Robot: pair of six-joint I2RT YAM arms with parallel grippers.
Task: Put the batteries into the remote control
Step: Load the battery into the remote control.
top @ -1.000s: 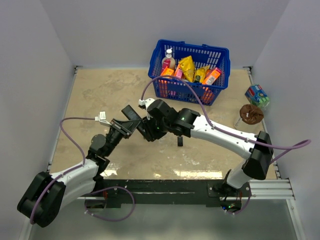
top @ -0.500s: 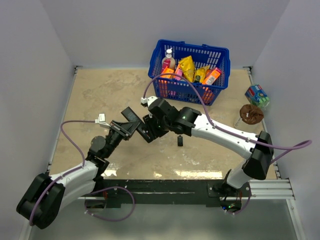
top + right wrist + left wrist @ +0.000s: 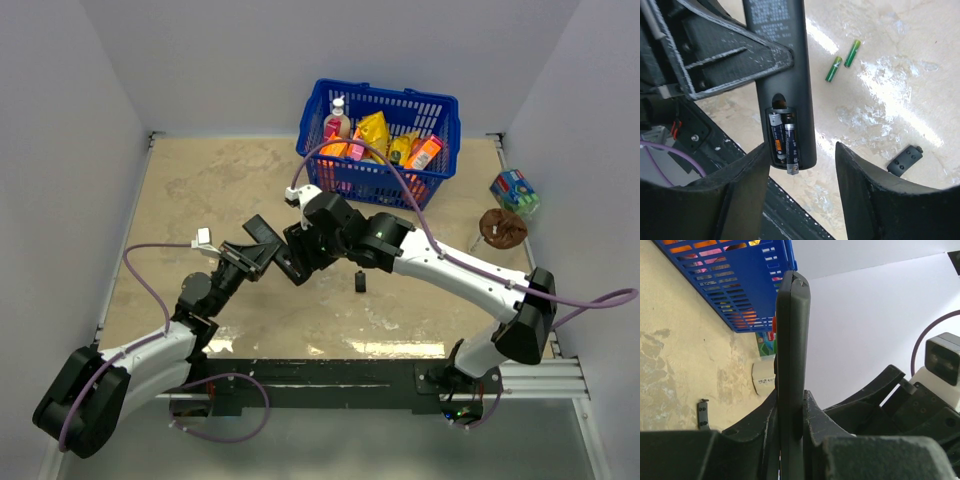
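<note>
L jaws clench remote off desk — R jaws released, flanking its open bay w/ two dark cells inside. Two green batteries, cover lie on desk.

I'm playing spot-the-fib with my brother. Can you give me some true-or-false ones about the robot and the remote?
1. The left pincer grips the remote control. True.
2. The green batteries sit inside the remote. False: they lie on the table. The two in the compartment are dark cells.
3. The right pincer is open, with a finger on each side of the remote's end. True.
4. The small black cover is snapped onto the remote. False: it lies on the table and the compartment is open.
5. The blue basket is empty. False: it holds colourful packets.
</note>
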